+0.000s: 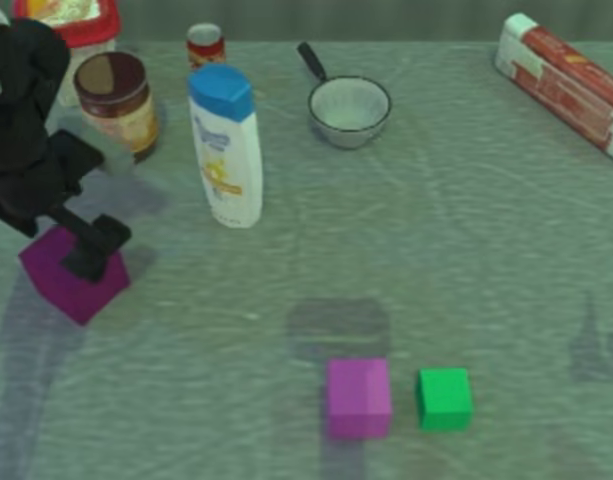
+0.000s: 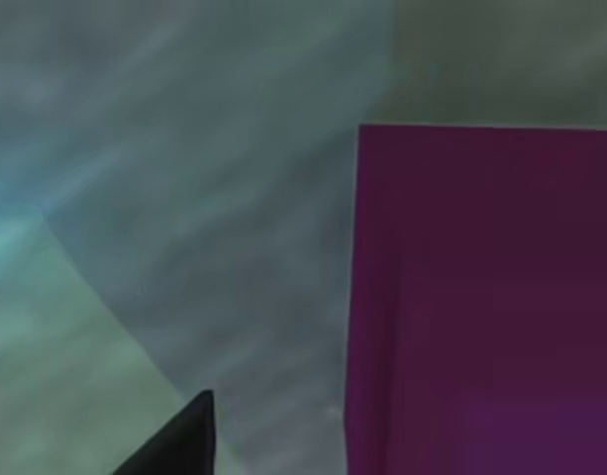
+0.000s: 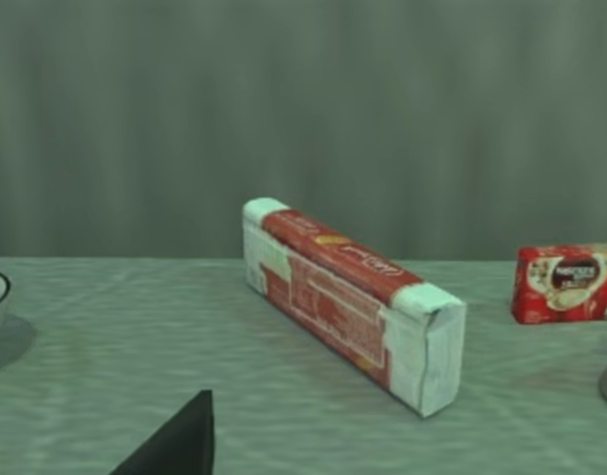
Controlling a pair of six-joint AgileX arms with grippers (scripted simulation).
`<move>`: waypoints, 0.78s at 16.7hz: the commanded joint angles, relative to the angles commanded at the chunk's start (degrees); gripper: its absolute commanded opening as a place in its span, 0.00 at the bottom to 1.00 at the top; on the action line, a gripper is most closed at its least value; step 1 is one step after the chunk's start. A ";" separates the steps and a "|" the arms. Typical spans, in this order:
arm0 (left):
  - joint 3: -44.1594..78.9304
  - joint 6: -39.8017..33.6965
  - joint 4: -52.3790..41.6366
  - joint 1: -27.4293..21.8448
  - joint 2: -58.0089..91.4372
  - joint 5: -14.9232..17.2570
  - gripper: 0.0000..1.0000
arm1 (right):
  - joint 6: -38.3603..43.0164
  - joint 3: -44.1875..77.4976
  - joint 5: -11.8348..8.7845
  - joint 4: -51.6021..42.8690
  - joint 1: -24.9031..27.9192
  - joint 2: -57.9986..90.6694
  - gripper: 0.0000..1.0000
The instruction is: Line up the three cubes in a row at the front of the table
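the left gripper [image 1: 91,250] is seen at nine o'clock on the table [image 1: 466,250], set down over the dark purple cube [image 1: 71,280] — whether its jaws clamp the cube cannot be told. the pink cube [image 1: 358,398] and green cube [image 1: 444,399] are placed near six o'clock, side by side, slightly apart. the right gripper is out of the top view.

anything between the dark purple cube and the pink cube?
Nothing: bare table between the dark purple cube, under the left gripper, and the pink cube, per top view.
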 joint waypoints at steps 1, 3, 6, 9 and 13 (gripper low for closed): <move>-1.62 0.00 2.81 0.00 0.94 0.01 1.00 | 0.00 0.00 0.00 0.00 0.00 0.00 1.00; -4.29 0.03 7.01 -0.01 2.61 0.02 1.00 | 0.00 0.00 0.00 0.00 0.00 0.00 1.00; -5.59 0.07 8.85 -0.02 3.56 0.03 1.00 | 0.00 0.00 0.00 0.00 0.00 0.00 1.00; -5.59 0.07 8.85 -0.02 3.56 0.03 1.00 | 0.00 0.00 0.00 0.00 0.00 0.00 1.00; -5.59 0.07 8.85 -0.02 3.56 0.03 0.70 | 0.00 0.00 0.00 0.00 0.00 0.00 1.00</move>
